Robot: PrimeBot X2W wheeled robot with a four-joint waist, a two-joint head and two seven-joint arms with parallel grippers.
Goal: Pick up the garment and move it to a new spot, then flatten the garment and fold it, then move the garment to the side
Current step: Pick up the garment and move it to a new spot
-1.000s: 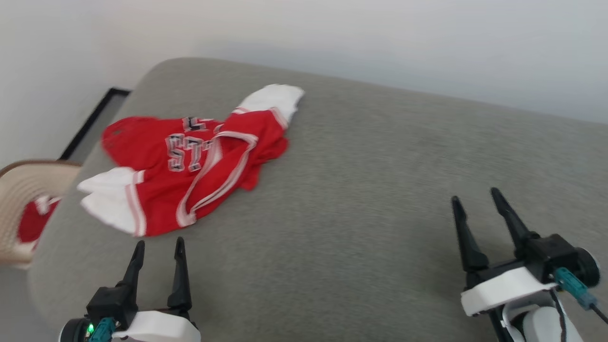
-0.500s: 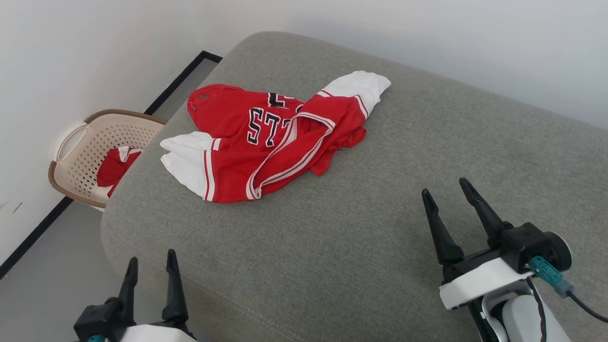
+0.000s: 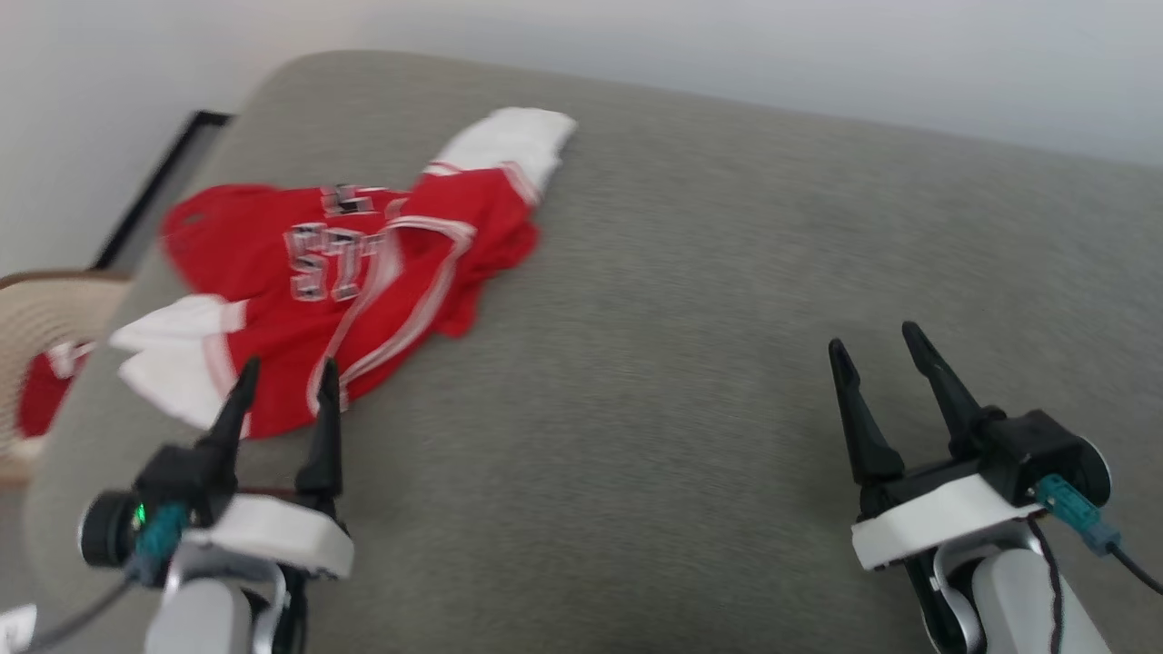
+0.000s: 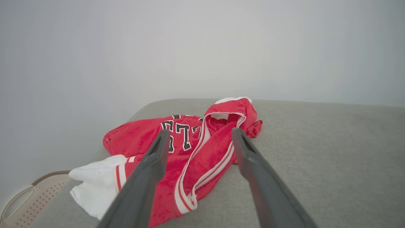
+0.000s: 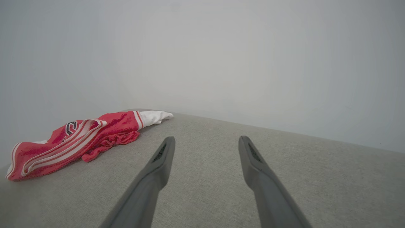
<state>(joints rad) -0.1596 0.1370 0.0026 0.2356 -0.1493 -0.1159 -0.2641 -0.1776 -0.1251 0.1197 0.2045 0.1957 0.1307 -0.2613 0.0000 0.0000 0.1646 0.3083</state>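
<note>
On grey cushion [image 3: 690,300], toward its far left corner: garment [image 3: 263,259] crumpled, black lettering [image 3: 332,265] up, white sleeves [image 3: 168,359] at both ends. Left gripper [image 3: 289,365] above cushion's near left part, fingers [image 3: 323,427] spread wide, nothing held, tips at garment's near edge; contact unclear. Right gripper [image 3: 874,336] above cushion's near right part, spread wide, empty, well apart from garment. Beige basket [image 3: 36,318] beside cushion's left edge.
</note>
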